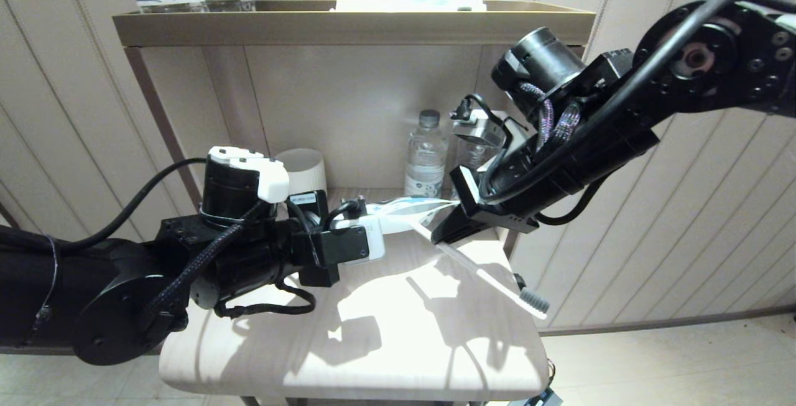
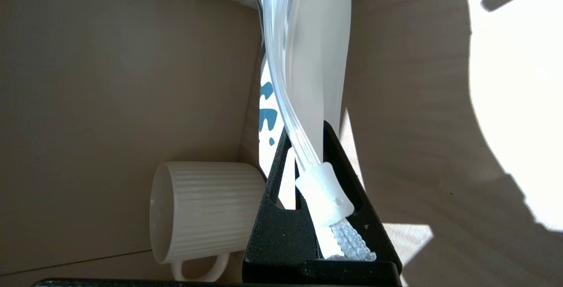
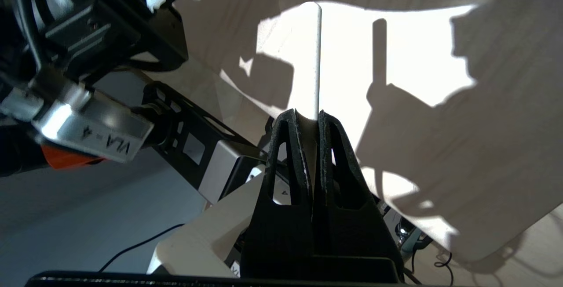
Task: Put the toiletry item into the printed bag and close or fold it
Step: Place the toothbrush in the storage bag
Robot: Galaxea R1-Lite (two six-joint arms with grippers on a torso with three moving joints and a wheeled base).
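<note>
My left end effector (image 2: 314, 164) grips the frosted, teal-printed bag (image 2: 308, 58) while my right end effector (image 3: 310, 118) pinches the thin white, grey-bristled toothbrush (image 1: 479, 272).

Thin white toothbrush (image 1: 479, 272) tilted, handle tip near frosted printed bag (image 1: 410, 210)

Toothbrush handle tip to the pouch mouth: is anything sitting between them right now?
Nothing visible does. The right tool is shut on the toothbrush, whose handle tip points at the printed pouch held up above the table by the left tool. Only open air separates tip and pouch edge.
</note>
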